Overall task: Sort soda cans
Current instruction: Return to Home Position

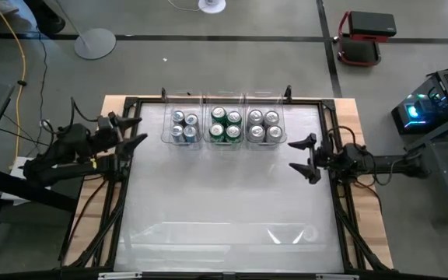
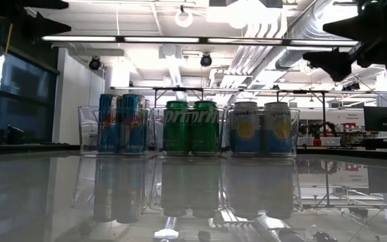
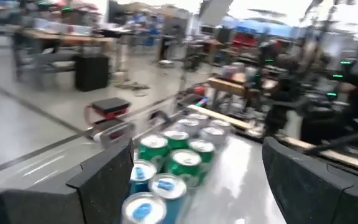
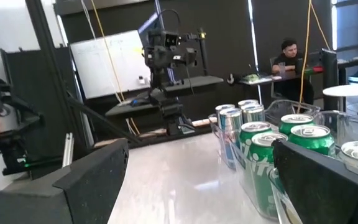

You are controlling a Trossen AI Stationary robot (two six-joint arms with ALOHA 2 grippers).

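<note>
Three clear bins stand in a row at the table's far middle, each with several cans upright on their bases. The blue cans (image 1: 183, 127) (image 2: 121, 123) fill the left bin, the green cans (image 1: 225, 124) (image 2: 191, 127) the middle one, the silver-grey cans (image 1: 264, 124) (image 2: 263, 128) the right one. My left gripper (image 1: 134, 132) (image 3: 194, 186) hovers open above the table's left edge, left of the blue cans. My right gripper (image 1: 305, 156) (image 4: 197, 180) hovers open near the right edge, right of and nearer than the silver-grey cans. Neither holds anything.
A glossy white table top (image 1: 224, 202) stretches from the bins toward the near edge. A black frame (image 1: 123, 179) runs along the table's sides. A person (image 4: 289, 59) sits at a desk beyond the table in the right wrist view.
</note>
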